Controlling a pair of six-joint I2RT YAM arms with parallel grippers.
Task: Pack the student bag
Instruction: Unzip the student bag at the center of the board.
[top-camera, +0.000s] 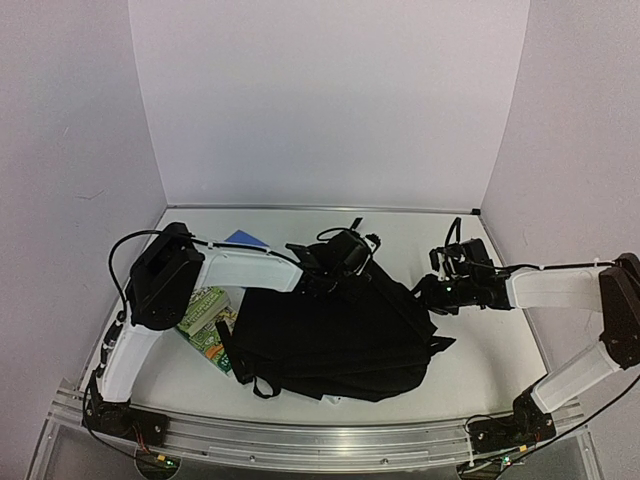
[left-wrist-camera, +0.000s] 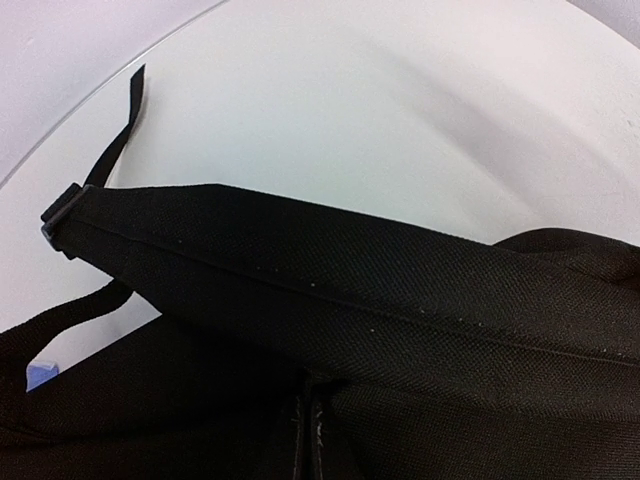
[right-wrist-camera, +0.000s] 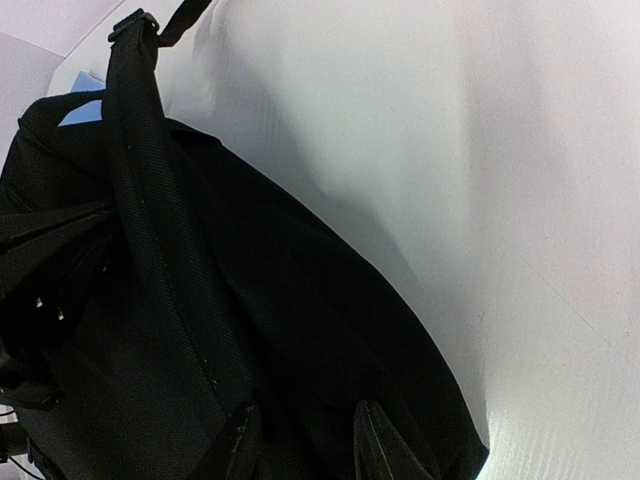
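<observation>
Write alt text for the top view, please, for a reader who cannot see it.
A black bag lies on a white table, the left gripper at its far edge and the right gripper at its right corner. Green books lie at its left.

readable text: none in any of the three views.
green books (top-camera: 205, 318): pale print on the covers, seen only from the top camera, too small and blurred to make out.
blue sheet (top-camera: 245, 240): plain corner showing, no lettering legible.
student bag (top-camera: 330, 335): black fabric and straps, no logo, tag or label legible.
</observation>
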